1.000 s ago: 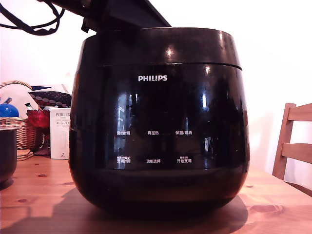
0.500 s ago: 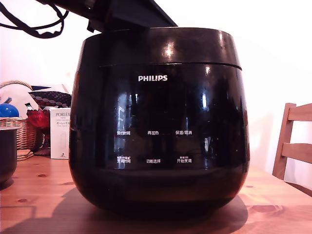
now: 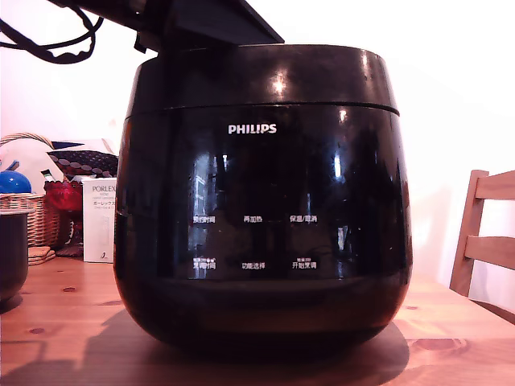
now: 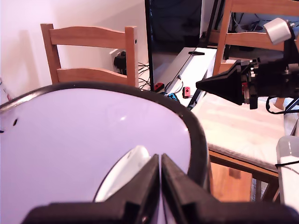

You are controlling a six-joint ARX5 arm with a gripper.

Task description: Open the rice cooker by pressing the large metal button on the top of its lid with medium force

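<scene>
- The cooker (image 3: 261, 201) sits on the table (image 3: 56, 322), filling most of the exterior view, directly under the tool (image 4: 160, 161).
- Its lid (image 3: 265, 76) is down, a thin seam running between it and the body (no gap shows from the front).
- In the wrist view the lid top reads as a pale, glossy surface with a dark rim, and a light oval button (image 4: 125, 172) lies just beside and partly beneath the tool tips.
- The tool's two black fingers (image 4: 145, 186) are pressed together, with nothing between them; whether the tips touch the button I cannot tell.
- In the exterior view the arm (image 3: 201, 20) hangs over the lid.
- Beyond the tool stands a wooden chair (image 4: 91, 53).
- Off to the exterior view's left: a wicker basket (image 3: 36, 213), a white box (image 3: 98, 221) and a dark pot (image 3: 12, 253).
</scene>
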